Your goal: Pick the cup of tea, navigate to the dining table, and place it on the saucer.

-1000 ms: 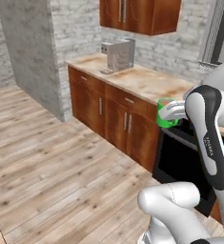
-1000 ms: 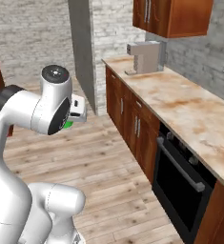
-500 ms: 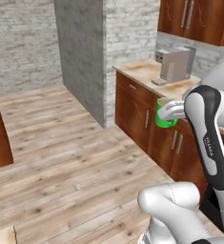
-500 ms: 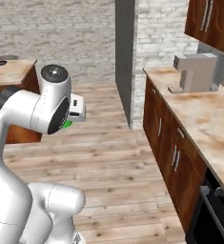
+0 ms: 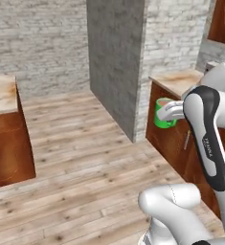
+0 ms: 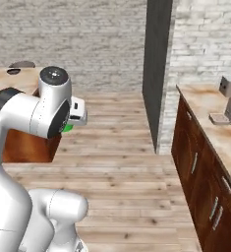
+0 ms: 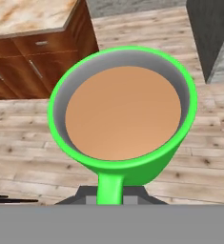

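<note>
The picking part looks done: the green cup of tea (image 5: 164, 114) is off any surface, carried in the air in front of the arm above the plank floor (image 5: 85, 158). What remains, judging from this, is the rest of the drive and setting the cup on the saucer; the stone-topped counter (image 6: 16, 78) at the far left carries a small dark disc I cannot identify. The pincer (image 7: 109, 193) is clamped together on the cup's handle, with the brown tea (image 7: 123, 112) sitting level inside. Wooden cabinets (image 6: 205, 177) line the right.
</note>
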